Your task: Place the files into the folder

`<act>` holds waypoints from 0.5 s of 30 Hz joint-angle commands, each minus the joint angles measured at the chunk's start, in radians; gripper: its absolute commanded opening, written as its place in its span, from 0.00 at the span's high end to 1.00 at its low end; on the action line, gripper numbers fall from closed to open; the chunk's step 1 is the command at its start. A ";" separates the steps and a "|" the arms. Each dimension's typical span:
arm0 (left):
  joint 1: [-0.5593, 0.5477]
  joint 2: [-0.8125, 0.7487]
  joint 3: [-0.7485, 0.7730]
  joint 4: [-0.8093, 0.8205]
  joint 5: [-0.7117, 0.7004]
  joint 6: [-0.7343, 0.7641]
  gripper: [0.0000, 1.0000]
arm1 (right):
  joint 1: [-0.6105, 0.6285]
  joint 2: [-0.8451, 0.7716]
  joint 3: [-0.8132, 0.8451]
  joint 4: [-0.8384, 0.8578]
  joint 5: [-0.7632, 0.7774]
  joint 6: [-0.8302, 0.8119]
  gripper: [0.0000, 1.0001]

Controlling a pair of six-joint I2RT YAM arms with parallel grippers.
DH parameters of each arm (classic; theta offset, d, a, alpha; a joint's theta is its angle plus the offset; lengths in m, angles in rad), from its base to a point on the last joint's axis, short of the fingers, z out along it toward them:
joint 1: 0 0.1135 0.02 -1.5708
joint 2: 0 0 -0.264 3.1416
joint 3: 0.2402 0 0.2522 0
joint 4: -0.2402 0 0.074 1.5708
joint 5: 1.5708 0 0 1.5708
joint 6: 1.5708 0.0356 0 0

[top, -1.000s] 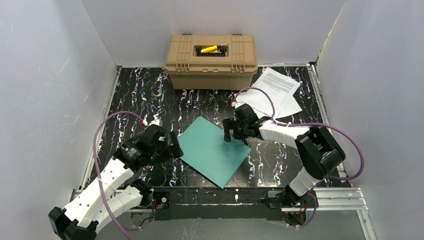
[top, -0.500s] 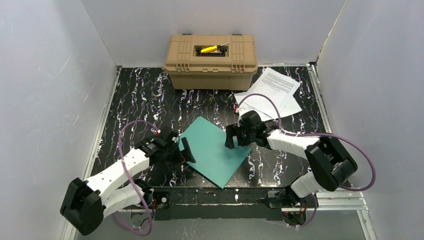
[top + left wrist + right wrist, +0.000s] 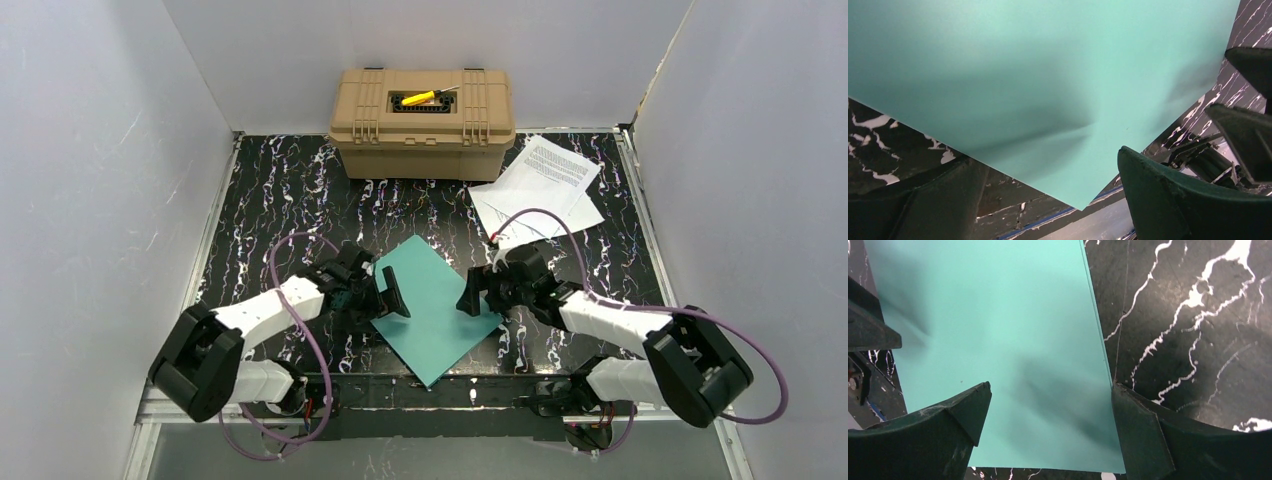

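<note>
The teal folder (image 3: 432, 305) lies closed and flat on the black marbled table, its near corner hanging over the front edge. The files (image 3: 545, 185), two white printed sheets, lie overlapped at the back right, away from both grippers. My left gripper (image 3: 387, 297) is open, low at the folder's left edge; in the left wrist view (image 3: 1048, 165) its jaws stand apart over the folder (image 3: 1048, 75). My right gripper (image 3: 474, 297) is open at the folder's right edge; in the right wrist view (image 3: 1050, 390) its jaws straddle the folder (image 3: 998, 315) near that edge.
A tan hard case (image 3: 422, 120) with a yellow tool (image 3: 418, 98) on its lid stands at the back middle. White walls close in the left, back and right. The table's metal front rail (image 3: 470, 392) runs just beyond the folder's near corner.
Both grippers have come toward the table's front edge and closer together. The folder has slid and turned toward the front edge. The left gripper has reached the folder's left edge.
</note>
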 commanded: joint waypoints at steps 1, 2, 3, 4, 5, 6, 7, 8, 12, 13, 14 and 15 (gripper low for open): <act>-0.004 0.086 0.075 0.087 0.034 0.073 0.02 | 0.008 -0.063 -0.088 -0.088 -0.044 0.086 0.01; -0.004 0.113 0.096 0.087 0.035 0.089 0.02 | 0.009 -0.085 -0.101 -0.090 -0.041 0.101 0.01; -0.004 0.132 0.123 0.087 0.036 0.101 0.02 | 0.010 -0.108 -0.116 -0.089 -0.038 0.116 0.01; -0.004 0.150 0.142 0.090 0.036 0.114 0.02 | 0.011 -0.131 -0.129 -0.089 -0.038 0.129 0.01; -0.004 0.168 0.163 0.093 0.036 0.125 0.02 | 0.012 -0.151 -0.146 -0.092 -0.035 0.144 0.01; -0.004 0.187 0.183 0.090 0.036 0.134 0.02 | 0.014 -0.175 -0.158 -0.097 -0.029 0.155 0.02; -0.004 0.205 0.208 0.085 0.034 0.148 0.02 | 0.014 -0.196 -0.168 -0.102 -0.024 0.163 0.02; -0.004 0.226 0.231 0.080 0.032 0.164 0.02 | 0.016 -0.214 -0.180 -0.110 -0.020 0.171 0.02; -0.001 0.303 0.342 0.031 0.018 0.212 0.02 | 0.017 -0.274 -0.207 -0.145 0.006 0.198 0.01; -0.001 0.322 0.367 0.019 0.013 0.221 0.02 | 0.017 -0.289 -0.214 -0.163 0.023 0.206 0.01; 0.002 0.340 0.391 0.010 0.007 0.229 0.02 | 0.017 -0.303 -0.221 -0.170 0.031 0.214 0.01; 0.007 0.356 0.412 0.002 0.006 0.238 0.02 | 0.018 -0.316 -0.226 -0.174 0.035 0.220 0.01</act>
